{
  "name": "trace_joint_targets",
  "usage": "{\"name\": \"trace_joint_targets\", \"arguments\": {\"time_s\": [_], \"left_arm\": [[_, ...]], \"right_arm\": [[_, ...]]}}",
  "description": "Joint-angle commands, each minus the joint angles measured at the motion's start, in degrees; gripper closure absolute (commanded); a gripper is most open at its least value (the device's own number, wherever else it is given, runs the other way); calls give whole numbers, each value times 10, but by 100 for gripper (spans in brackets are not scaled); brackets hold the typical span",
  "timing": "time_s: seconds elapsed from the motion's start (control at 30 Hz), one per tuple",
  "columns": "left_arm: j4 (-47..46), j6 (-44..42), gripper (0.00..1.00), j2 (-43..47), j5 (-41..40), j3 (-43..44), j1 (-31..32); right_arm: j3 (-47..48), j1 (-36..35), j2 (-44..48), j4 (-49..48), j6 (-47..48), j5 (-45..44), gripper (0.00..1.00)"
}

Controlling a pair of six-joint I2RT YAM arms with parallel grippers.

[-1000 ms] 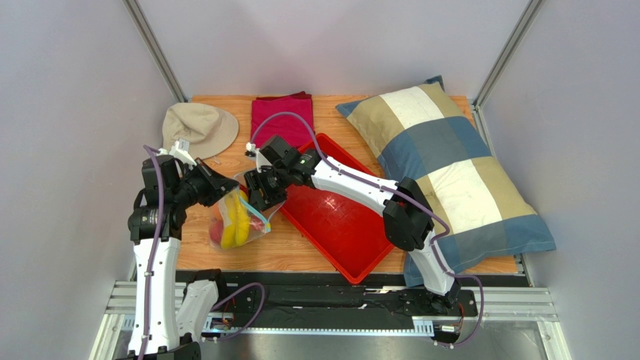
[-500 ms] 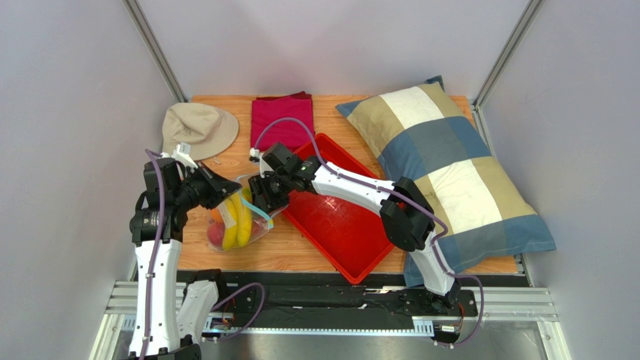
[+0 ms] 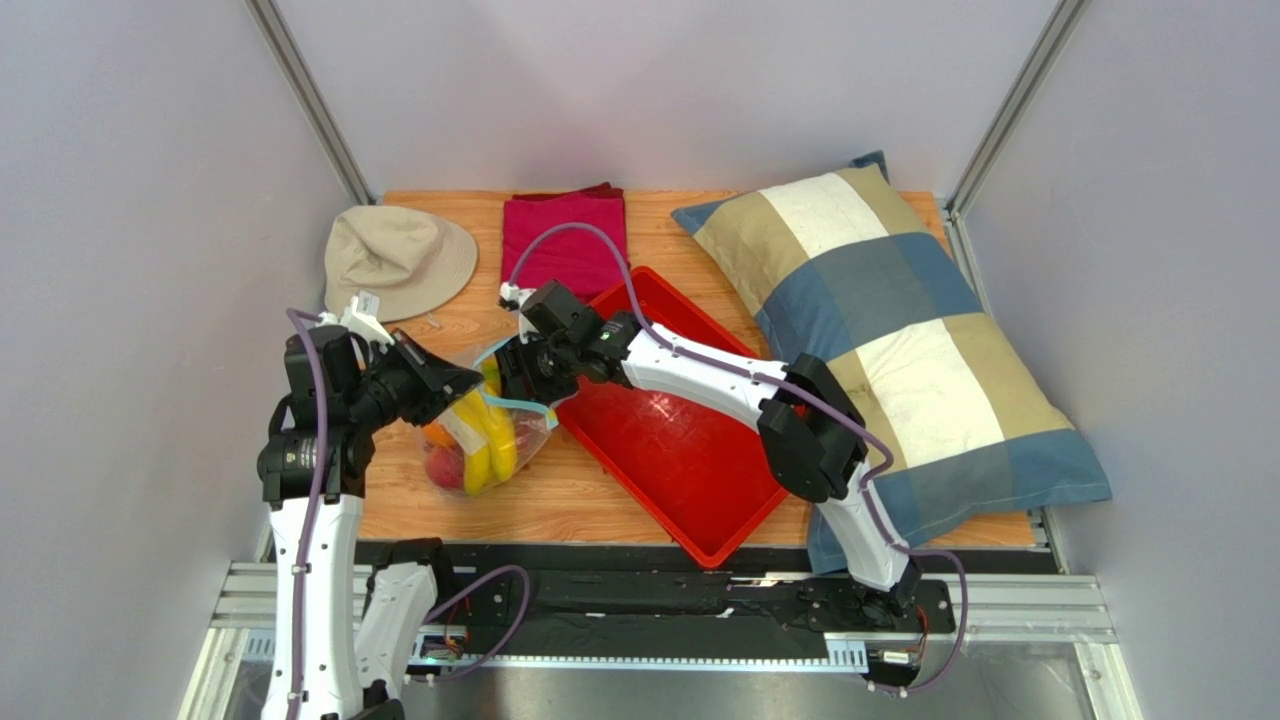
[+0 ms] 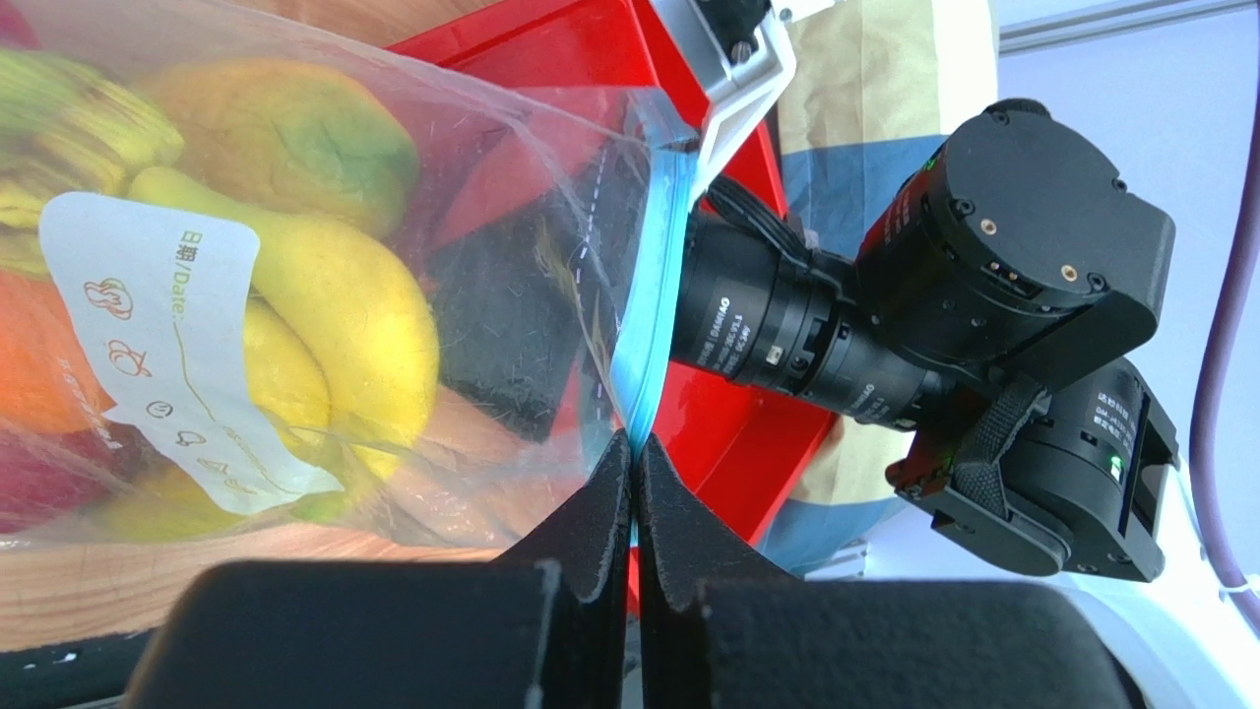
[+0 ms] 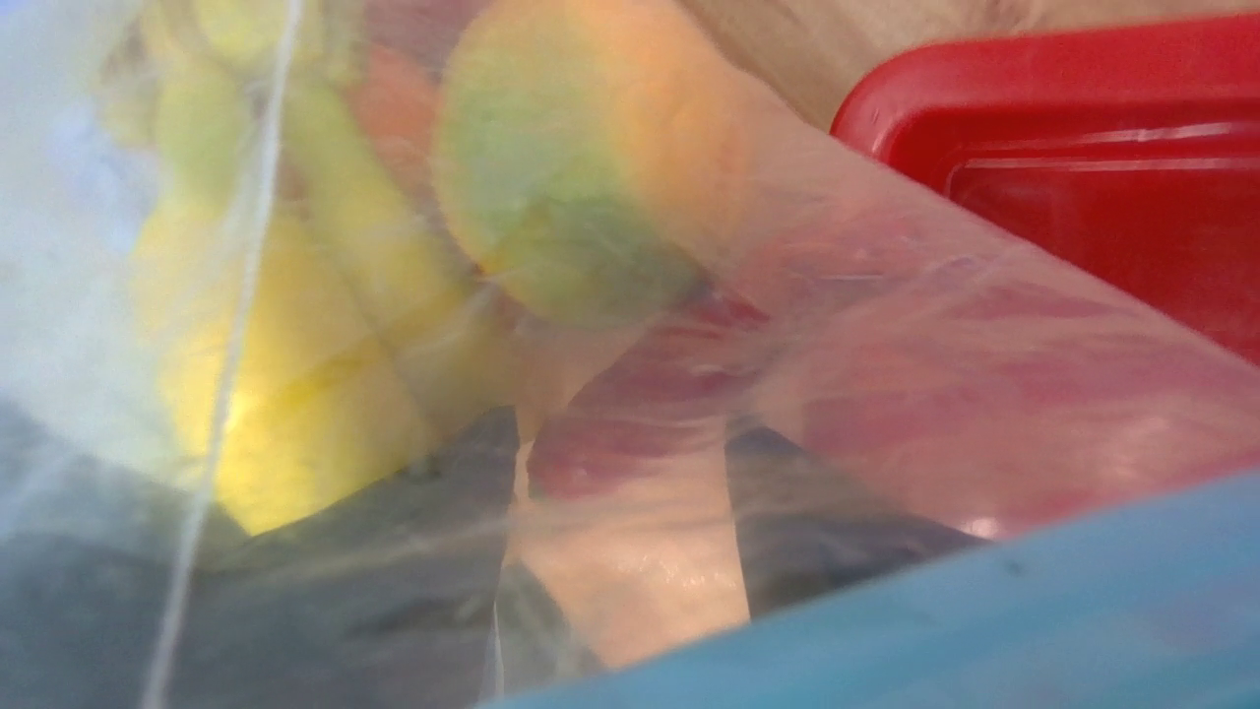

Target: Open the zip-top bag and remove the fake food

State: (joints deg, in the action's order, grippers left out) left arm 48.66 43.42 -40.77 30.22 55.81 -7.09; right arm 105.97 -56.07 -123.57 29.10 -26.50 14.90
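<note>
The bag (image 3: 478, 438), food (image 4: 326, 310) inside, lies on the tabletop (image 3: 571, 510) at the tray's (image 3: 676, 450) 9 o'clock. The left gripper's (image 4: 636, 480) jaws are pinched together on its blue strip (image 4: 651, 296), and the right gripper's (image 5: 618, 432) jaws stand apart inside the bag, through its open mouth. If the right jaws catch only slick film, a pull would likely drag the whole bag or slip off, and the left's narrow pinch could slide free too.

The clear crinkly plastic zip-top bag (image 4: 488, 222), its light blue zip strip (image 4: 652, 296) upright, sat left of centre, holding yellow plastic bananas (image 4: 348, 303), a green-orange mango (image 4: 289, 130) and a red fruit (image 3: 443, 468).
</note>
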Motion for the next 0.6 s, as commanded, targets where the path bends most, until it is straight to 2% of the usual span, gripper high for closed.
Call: {"name": "trace_joint_targets", "arguments": {"time_s": [0.0, 0.1, 0.17, 0.23, 0.27, 0.33, 0.37, 0.4, 0.57], "left_arm": [[9, 5, 100, 13, 17, -3, 2], [14, 4, 100, 12, 18, 1, 1], [24, -1, 100, 13, 14, 8, 2], [35, -5, 100, 13, 9, 14, 2], [39, -7, 100, 14, 5, 18, 2], [51, -12, 100, 17, -7, 20, 2], [54, -13, 100, 18, -13, 20, 2], [56, -10, 100, 18, -20, 18, 2], [57, 1, 100, 22, -66, -2, 2]], "right_arm": [[43, 6, -26, -49, 20, -75, 42], [60, 4, -48, -66, 46, -95, 48], [65, 4, -59, -75, 58, -108, 61], [72, 4, -63, -79, 67, -118, 65], [76, 4, -63, -78, 70, -123, 77], [82, 4, -56, -75, 74, -120, 86], [83, 4, -43, -70, 79, -116, 96], [85, 4, -34, -63, 82, -109, 100], [56, -8, 53, -22, 116, -117, 100]]}}
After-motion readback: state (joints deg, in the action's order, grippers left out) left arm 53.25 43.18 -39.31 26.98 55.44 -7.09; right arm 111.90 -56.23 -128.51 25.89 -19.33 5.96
